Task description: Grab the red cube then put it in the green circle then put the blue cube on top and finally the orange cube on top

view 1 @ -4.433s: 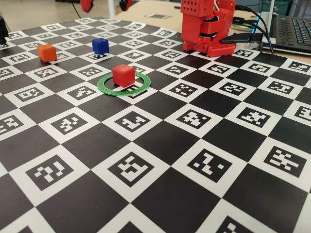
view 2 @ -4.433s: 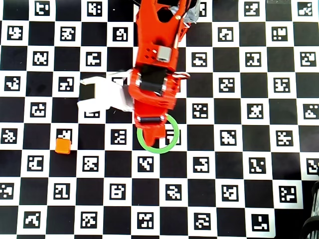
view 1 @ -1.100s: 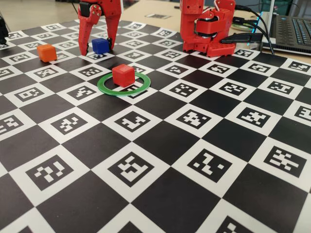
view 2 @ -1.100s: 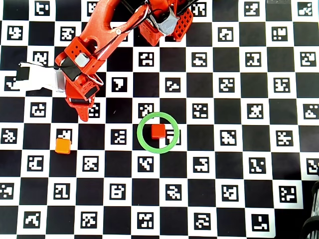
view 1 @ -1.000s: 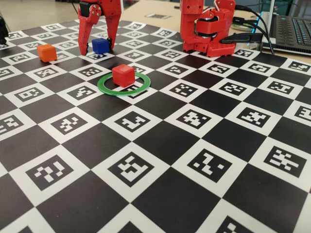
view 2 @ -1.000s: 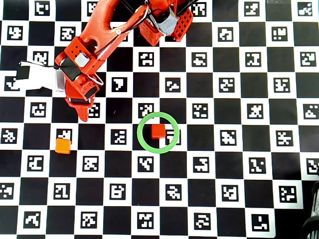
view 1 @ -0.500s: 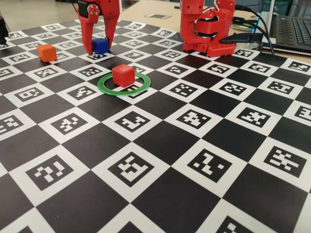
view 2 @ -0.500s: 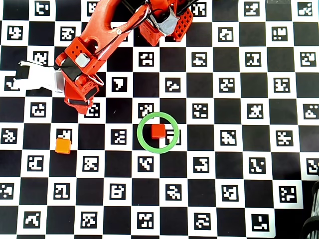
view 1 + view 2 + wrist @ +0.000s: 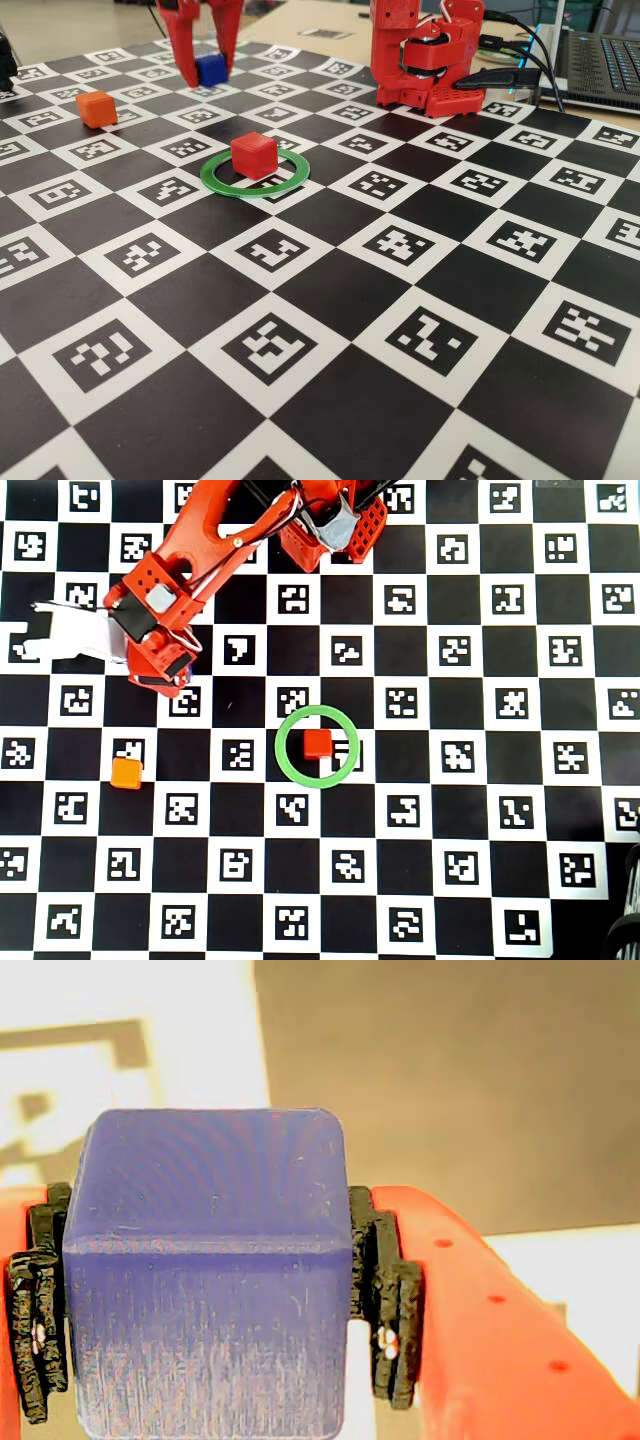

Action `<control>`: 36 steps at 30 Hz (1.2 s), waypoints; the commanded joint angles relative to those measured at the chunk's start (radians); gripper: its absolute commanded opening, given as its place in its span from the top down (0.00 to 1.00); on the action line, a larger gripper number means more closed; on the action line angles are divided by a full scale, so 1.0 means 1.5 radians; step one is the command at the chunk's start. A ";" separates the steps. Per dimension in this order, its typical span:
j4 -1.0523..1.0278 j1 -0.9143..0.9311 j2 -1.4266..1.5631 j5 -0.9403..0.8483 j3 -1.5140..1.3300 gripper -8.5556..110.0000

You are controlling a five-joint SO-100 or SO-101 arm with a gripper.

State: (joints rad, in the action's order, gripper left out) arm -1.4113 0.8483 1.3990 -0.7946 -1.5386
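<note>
The red cube (image 9: 254,154) (image 9: 317,743) sits inside the green circle (image 9: 212,181) (image 9: 284,763) on the checkered board. My gripper (image 9: 205,72) (image 9: 210,1300) is shut on the blue cube (image 9: 211,69) (image 9: 205,1270), which hangs above the board at the far left of the fixed view. Black pads (image 9: 385,1300) press both sides of the cube in the wrist view. In the overhead view the arm's wrist (image 9: 155,630) hides the blue cube. The orange cube (image 9: 96,108) (image 9: 126,772) rests on the board left of the ring, apart from everything.
The arm's red base (image 9: 425,55) (image 9: 325,520) stands at the board's far edge. A laptop (image 9: 600,60) and cables lie behind it at the right. The board (image 9: 400,300) carries black and white marker squares.
The jaws closed on the blue cube and lifted it off the board. The red and orange cubes have not moved.
</note>
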 commanded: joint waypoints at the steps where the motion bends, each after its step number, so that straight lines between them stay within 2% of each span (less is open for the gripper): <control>1: -0.120 -0.007 0.076 0.004 0.162 0.88; 7: -0.212 -0.069 0.103 0.043 0.260 0.88; 18: -0.285 -0.294 0.180 0.183 0.269 0.89; 29: -0.262 -0.472 0.207 0.326 0.199 0.89; 36: -0.185 -0.528 0.212 0.404 0.097 0.88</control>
State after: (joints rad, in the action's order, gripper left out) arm -1.7242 0.0828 1.6306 -0.2255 -1.3698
